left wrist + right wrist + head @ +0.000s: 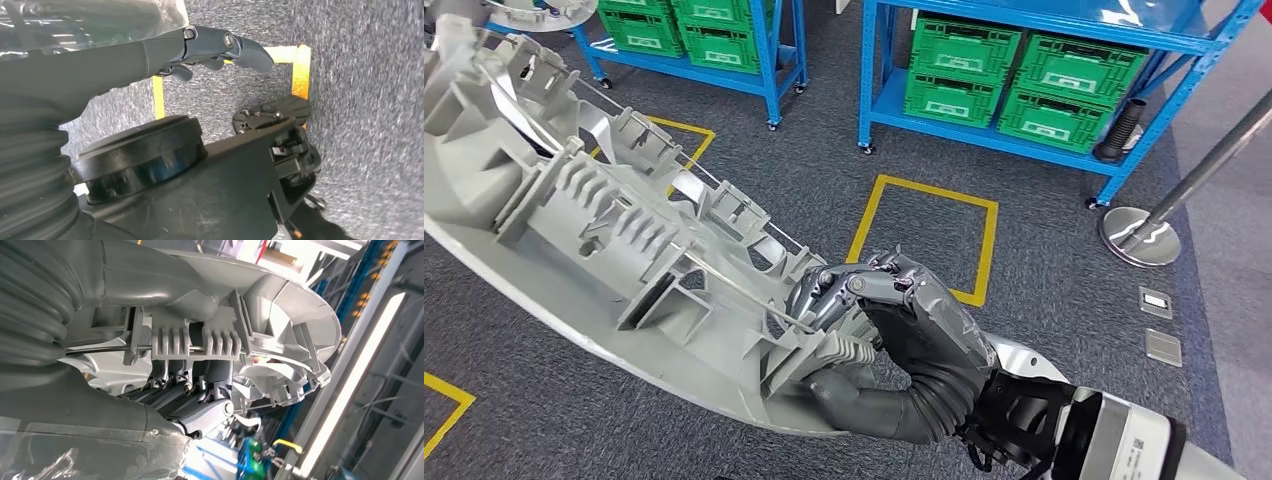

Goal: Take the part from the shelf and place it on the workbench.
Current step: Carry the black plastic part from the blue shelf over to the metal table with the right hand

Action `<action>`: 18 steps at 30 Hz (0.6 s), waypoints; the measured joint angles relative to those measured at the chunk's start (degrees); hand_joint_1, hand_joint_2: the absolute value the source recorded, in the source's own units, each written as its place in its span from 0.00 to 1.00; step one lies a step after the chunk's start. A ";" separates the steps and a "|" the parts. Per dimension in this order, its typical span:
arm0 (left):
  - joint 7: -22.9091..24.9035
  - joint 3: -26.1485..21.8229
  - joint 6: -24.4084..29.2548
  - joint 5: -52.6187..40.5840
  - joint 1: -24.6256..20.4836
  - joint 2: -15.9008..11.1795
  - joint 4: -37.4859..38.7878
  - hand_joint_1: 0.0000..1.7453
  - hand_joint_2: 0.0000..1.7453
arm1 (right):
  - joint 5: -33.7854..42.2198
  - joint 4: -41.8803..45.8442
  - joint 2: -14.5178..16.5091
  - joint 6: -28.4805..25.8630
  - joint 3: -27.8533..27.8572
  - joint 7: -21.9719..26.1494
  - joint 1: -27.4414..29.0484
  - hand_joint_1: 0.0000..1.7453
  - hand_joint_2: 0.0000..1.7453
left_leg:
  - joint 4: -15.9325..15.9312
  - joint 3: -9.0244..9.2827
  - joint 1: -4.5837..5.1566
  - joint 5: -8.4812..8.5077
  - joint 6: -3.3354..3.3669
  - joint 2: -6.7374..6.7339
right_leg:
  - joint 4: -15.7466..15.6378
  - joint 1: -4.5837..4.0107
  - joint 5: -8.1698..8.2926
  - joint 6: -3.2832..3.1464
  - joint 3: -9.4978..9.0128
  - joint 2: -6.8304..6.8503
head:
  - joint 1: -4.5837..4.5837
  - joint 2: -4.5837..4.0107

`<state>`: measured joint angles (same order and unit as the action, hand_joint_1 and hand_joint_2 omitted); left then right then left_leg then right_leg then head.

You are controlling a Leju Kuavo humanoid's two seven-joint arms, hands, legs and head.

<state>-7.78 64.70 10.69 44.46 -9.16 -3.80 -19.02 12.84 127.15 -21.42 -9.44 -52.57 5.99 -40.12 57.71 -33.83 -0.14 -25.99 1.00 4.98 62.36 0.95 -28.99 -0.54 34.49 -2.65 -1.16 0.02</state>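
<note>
The part (604, 230) is a long pale grey moulded plastic piece with many ribs and clips. It runs from the lower middle of the head view up to the far left, carried above the carpet. My right hand (904, 330) grips its near end, fingers wrapped over a ribbed bracket and thumb underneath. In the right wrist view the dark fingers (200, 405) curl around the part (280, 315) under a thin metal rod. My left hand (200, 47) hangs over the floor, fingers stretched out and holding nothing.
Blue shelves (879, 70) with green crates (1024, 80) stand ahead, and a second blue shelf (769, 60) is at the left. A yellow floor square (989, 240) lies beyond my hand. A steel post base (1139, 235) and floor plates (1162, 345) are at the right.
</note>
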 joint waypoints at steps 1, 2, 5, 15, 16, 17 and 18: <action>0.00 -0.01 -0.01 -0.03 -0.08 0.02 0.00 0.00 1.00 | -0.01 0.01 0.00 0.00 0.01 0.00 -0.02 1.00 1.00 | 0.26 -0.35 -0.03 0.02 -0.27 0.66 | -2.47 0.06 0.73 -0.15 -1.02 -1.10 | -0.02 0.00; 0.00 0.00 -0.02 -0.06 -0.13 0.06 -0.01 0.00 1.00 | -0.03 0.02 0.00 0.00 0.02 -0.02 -0.01 1.00 1.00 | 0.44 -0.74 -0.13 0.11 -0.60 1.26 | -3.58 0.06 0.77 -0.26 -1.40 -1.81 | -0.01 0.00; 0.01 0.12 -0.05 -0.10 -0.04 0.02 -0.02 0.00 1.00 | -0.09 0.03 0.01 0.02 0.01 -0.07 -0.03 1.00 1.00 | 0.50 -1.52 -0.32 0.38 -1.68 2.03 | -4.20 0.04 0.84 -0.87 -1.50 -0.35 | 0.02 0.00; 0.02 0.80 -0.25 -0.37 0.00 -0.26 -0.04 0.00 1.00 | -0.69 0.13 0.04 -0.05 -0.06 -0.37 -0.02 1.00 1.00 | 5.78 -3.04 -0.69 -1.21 -3.03 -6.39 | -4.38 0.06 0.19 -1.20 -2.51 7.19 | 1.23 0.00; 0.01 0.84 -0.26 -0.39 -0.05 -0.30 -0.04 0.00 1.00 | -0.81 0.15 0.04 -0.10 -0.05 -0.44 -0.03 1.00 1.00 | 2.81 -1.47 -0.47 -0.44 -2.67 -7.29 | -4.29 -0.10 0.01 -0.92 -2.60 7.76 | 1.28 0.00; 0.01 0.86 -0.26 -0.41 -0.09 -0.32 -0.04 0.00 1.00 | -0.92 0.16 0.03 -0.15 -0.04 -0.50 -0.02 1.00 1.00 | 1.10 -0.61 -0.24 -0.24 -2.27 -7.91 | -4.26 -0.26 -0.10 -0.62 -2.67 8.28 | 1.28 0.00; 0.01 0.90 -0.27 -0.44 -0.07 -0.32 -0.04 0.00 1.00 | -0.97 0.17 0.03 -0.19 -0.03 -0.55 0.00 1.00 1.00 | 0.77 -0.52 0.01 -0.48 -1.86 -7.96 | -4.31 -0.38 -0.14 -0.31 -2.72 8.77 | 1.26 0.00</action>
<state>-7.76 65.60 10.43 44.01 -9.23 -4.11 -19.06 11.86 127.32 -21.39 -9.63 -52.60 5.44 -40.12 58.48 -34.34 -0.13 -26.47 -0.87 -2.98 58.05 0.56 -29.14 -0.84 31.77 6.13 0.10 0.02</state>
